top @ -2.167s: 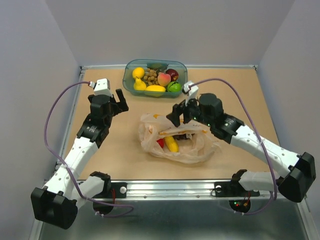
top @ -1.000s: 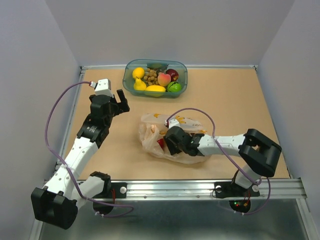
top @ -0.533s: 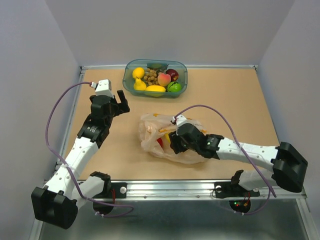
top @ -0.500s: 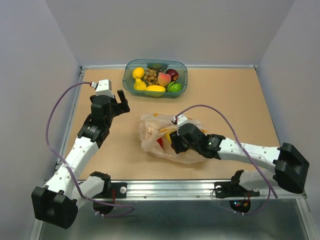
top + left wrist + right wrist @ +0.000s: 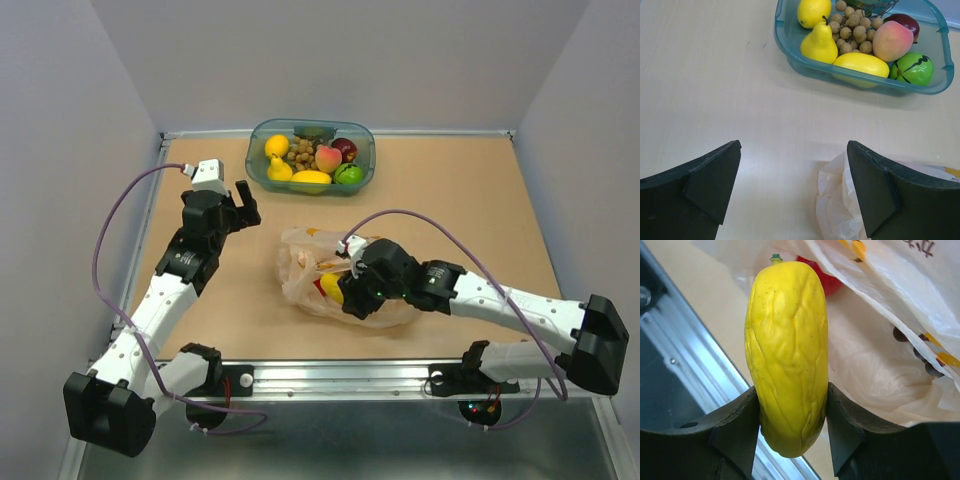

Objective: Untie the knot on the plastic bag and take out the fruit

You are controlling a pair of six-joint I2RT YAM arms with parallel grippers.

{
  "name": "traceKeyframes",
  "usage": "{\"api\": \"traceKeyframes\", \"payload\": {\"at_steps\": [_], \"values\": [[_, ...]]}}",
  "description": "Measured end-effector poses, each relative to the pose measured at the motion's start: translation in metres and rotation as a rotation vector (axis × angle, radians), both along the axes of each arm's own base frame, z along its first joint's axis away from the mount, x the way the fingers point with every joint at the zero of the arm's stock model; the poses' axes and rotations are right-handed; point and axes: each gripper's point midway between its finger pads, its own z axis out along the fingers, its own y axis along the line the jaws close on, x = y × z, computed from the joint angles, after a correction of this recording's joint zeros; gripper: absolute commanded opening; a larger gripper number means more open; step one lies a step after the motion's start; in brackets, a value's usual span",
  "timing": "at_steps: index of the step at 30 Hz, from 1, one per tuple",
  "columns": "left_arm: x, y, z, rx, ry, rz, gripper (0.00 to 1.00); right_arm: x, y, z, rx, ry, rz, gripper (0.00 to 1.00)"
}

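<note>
Top external: fixed high at near edge, looks down over whole table. Left wrist: raised, faces forward to teal tub, plastic bag corner at bottom. Right wrist: very close on yellow fruit, bag behind. Overhead shares all three.

A: What blocks the middle of the table?
B: The plastic bag lies there toward the near edge, with the right gripper over it, clamped on a yellow fruit.
A: And the far edge?
B: A fruit-filled tub sits at its centre. Bare table runs between tub and bag, and along the right edge.
</note>
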Motion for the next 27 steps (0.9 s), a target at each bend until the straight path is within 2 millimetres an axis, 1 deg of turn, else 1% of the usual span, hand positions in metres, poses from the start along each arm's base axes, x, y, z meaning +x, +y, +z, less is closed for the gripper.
{"api": "traceKeyframes", "payload": {"at_steps": [6, 8, 11, 14, 17, 19, 20, 22, 23, 24, 25, 27], "values": [[-0.001, -0.006, 0.001, -0.019, 0.001, -0.027, 0.98, -0.026, 0.013, 0.033, 0.096, 0.044, 0.166, 0.01], [-0.002, -0.007, 0.002, -0.023, -0.002, -0.033, 0.98, -0.03, 0.014, 0.043, 0.119, 0.041, 0.196, 0.01], [-0.002, -0.007, 0.003, -0.025, -0.005, -0.036, 0.98, -0.029, 0.019, 0.068, 0.162, -0.003, 0.222, 0.01], [-0.003, -0.007, 0.004, -0.026, -0.007, -0.036, 0.98, -0.014, 0.026, 0.104, 0.21, -0.097, 0.208, 0.01], [-0.003, -0.007, 0.004, -0.026, -0.007, -0.036, 0.98, 0.009, 0.031, 0.141, 0.24, -0.216, 0.146, 0.01], [-0.003, -0.007, 0.004, -0.027, -0.007, -0.036, 0.98, 0.039, 0.035, 0.173, 0.251, -0.325, 0.05, 0.01], [-0.003, -0.007, 0.004, -0.028, -0.007, -0.035, 0.98, 0.052, 0.037, 0.184, 0.257, -0.362, 0.014, 0.01], [-0.003, -0.007, 0.004, -0.028, -0.007, -0.035, 0.98, 0.076, 0.04, 0.193, 0.254, -0.396, -0.041, 0.01], [-0.003, -0.007, 0.004, -0.029, -0.007, -0.035, 0.98, 0.101, 0.039, 0.198, 0.253, -0.419, -0.091, 0.01], [-0.002, -0.007, 0.004, -0.029, -0.007, -0.035, 0.98, 0.122, 0.037, 0.198, 0.247, -0.432, -0.134, 0.01], [-0.002, -0.007, 0.004, -0.029, -0.007, -0.035, 0.98, 0.141, 0.034, 0.195, 0.234, -0.438, -0.171, 0.01], [-0.002, -0.007, 0.004, -0.029, -0.007, -0.034, 0.98, 0.178, 0.032, 0.183, 0.2, -0.435, -0.23, 0.01]]}}
